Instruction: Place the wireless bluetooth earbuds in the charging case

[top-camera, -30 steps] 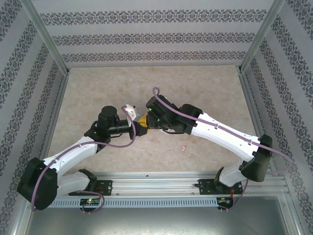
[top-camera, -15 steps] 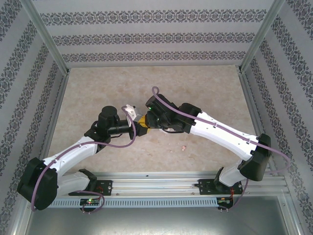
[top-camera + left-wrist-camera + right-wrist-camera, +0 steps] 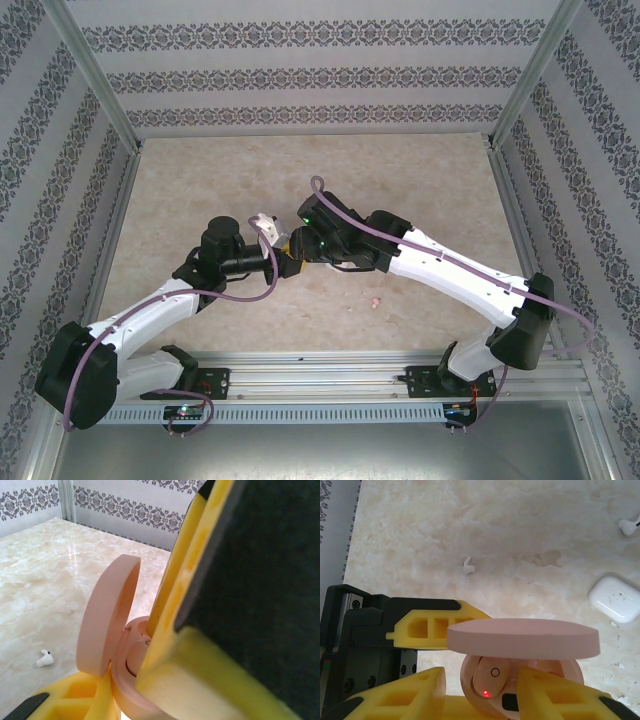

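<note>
On the marble tabletop, the left pincer clamped one open pink case, the right pincer stood parted over it, one white case lay shut nearby, and of four earbuds one pink earbud sat in the pink case while a loose pink earbud and two white earbuds lay on the tabletop.

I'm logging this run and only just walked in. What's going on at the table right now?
The left gripper grips the open pink charging case, lid up. The right gripper sits at its mouth, jaws parted either side of a pink earbud seated inside with a red light on. A white case, a white earbud and a pale earbud lie loose on the table.
</note>
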`<action>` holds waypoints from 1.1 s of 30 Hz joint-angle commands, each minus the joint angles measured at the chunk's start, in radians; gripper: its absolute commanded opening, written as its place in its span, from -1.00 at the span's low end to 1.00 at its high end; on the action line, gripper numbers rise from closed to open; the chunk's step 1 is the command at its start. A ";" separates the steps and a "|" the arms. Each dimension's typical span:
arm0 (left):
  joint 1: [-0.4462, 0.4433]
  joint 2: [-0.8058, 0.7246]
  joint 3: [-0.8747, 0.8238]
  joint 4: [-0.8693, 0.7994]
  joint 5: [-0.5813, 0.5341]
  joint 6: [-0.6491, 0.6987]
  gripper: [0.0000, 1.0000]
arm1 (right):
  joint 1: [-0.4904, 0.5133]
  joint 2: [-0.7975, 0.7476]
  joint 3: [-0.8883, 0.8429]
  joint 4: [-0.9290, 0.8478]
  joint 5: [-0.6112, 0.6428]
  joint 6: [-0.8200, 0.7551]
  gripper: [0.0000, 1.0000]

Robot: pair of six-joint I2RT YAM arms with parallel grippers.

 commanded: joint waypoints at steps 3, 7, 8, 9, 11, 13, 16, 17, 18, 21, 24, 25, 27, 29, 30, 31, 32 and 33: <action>-0.014 -0.031 0.016 0.054 0.006 0.011 -0.71 | -0.014 -0.029 0.012 -0.047 -0.013 -0.020 -0.14; -0.015 -0.031 0.017 0.052 0.001 0.013 -0.71 | -0.015 -0.051 0.027 -0.059 -0.010 -0.024 -0.13; -0.014 -0.031 0.016 0.054 0.001 0.013 -0.71 | -0.015 -0.060 0.029 -0.058 -0.009 -0.026 -0.13; -0.014 -0.031 0.016 0.056 0.002 0.012 -0.71 | -0.017 -0.069 0.026 -0.056 -0.008 -0.026 -0.12; -0.015 -0.034 0.015 0.064 0.002 0.004 -0.70 | -0.024 -0.092 0.009 -0.034 -0.019 -0.023 -0.13; -0.014 -0.036 0.011 0.073 0.004 -0.001 -0.70 | -0.036 -0.116 -0.025 0.003 -0.037 -0.011 -0.16; -0.014 -0.039 0.010 0.074 0.007 -0.004 -0.71 | -0.050 -0.139 -0.064 0.038 -0.052 0.003 -0.24; -0.014 -0.039 0.008 0.075 0.007 -0.006 -0.71 | -0.051 -0.141 -0.068 0.037 -0.052 0.006 -0.29; -0.015 -0.041 0.007 0.076 0.007 -0.008 -0.71 | -0.051 -0.141 -0.068 0.036 -0.053 0.006 -0.34; -0.015 -0.042 -0.002 0.087 0.012 -0.009 -0.70 | -0.051 -0.140 -0.071 0.037 -0.066 0.011 -0.46; -0.014 -0.039 -0.009 0.104 0.019 -0.008 -0.71 | -0.047 -0.142 -0.087 0.052 -0.073 0.022 -0.53; -0.014 -0.040 -0.011 0.111 0.020 -0.006 -0.71 | -0.047 -0.141 -0.095 0.060 -0.075 0.027 -0.55; -0.014 -0.037 -0.011 0.114 0.020 -0.003 -0.71 | -0.047 -0.134 -0.102 0.069 -0.082 0.028 -0.57; -0.014 -0.036 -0.009 0.111 0.021 0.003 -0.70 | -0.046 -0.123 -0.100 0.073 -0.088 0.029 -0.56; -0.015 -0.037 -0.007 0.107 0.020 0.006 -0.70 | -0.046 -0.120 -0.099 0.073 -0.092 0.029 -0.57; -0.014 -0.034 -0.005 0.101 0.020 0.011 -0.70 | -0.046 -0.117 -0.097 0.075 -0.094 0.027 -0.56; -0.014 -0.032 -0.004 0.097 0.017 0.013 -0.70 | -0.046 -0.116 -0.096 0.077 -0.096 0.028 -0.56; -0.014 -0.029 -0.004 0.096 0.013 0.012 -0.70 | -0.045 -0.120 -0.097 0.078 -0.096 0.028 -0.57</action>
